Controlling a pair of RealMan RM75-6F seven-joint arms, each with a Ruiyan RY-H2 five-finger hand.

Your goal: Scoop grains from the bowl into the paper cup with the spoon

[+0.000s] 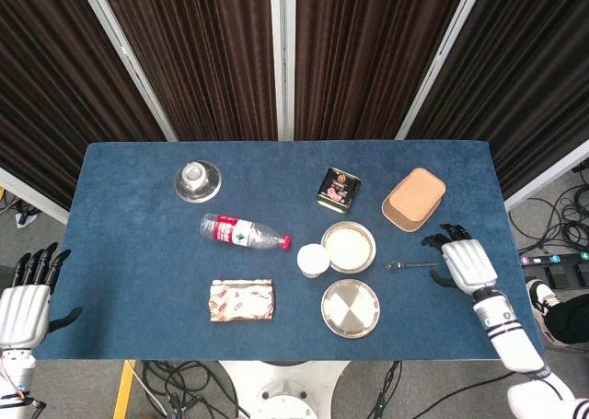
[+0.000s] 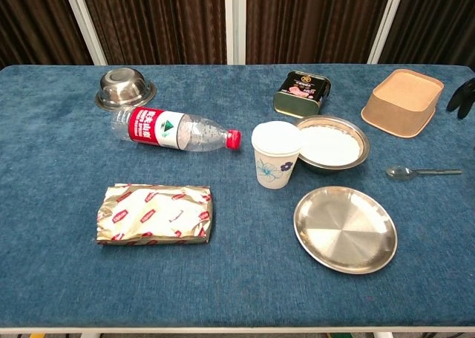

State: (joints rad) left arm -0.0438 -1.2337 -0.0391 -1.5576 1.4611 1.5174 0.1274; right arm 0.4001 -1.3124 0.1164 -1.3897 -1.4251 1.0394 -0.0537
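Observation:
A metal bowl of white grains (image 1: 348, 247) (image 2: 329, 144) sits right of centre on the blue table. The white paper cup (image 1: 313, 260) (image 2: 276, 154) with a flower print stands upright against the bowl's left side. A clear spoon (image 1: 410, 265) (image 2: 423, 172) lies flat to the right of the bowl, its scoop end toward the bowl. My right hand (image 1: 465, 261) (image 2: 464, 96) hovers over the table just right of the spoon's handle, fingers spread, holding nothing. My left hand (image 1: 24, 302) stays off the table's left edge, fingers apart and empty.
An empty steel plate (image 1: 350, 308) (image 2: 345, 229) lies in front of the bowl. A tan box (image 1: 413, 199), a dark tin (image 1: 338, 190), a lying water bottle (image 1: 245, 233), a foil packet (image 1: 241, 300) and a small steel bowl (image 1: 198, 180) are spread over the blue table (image 1: 138, 253).

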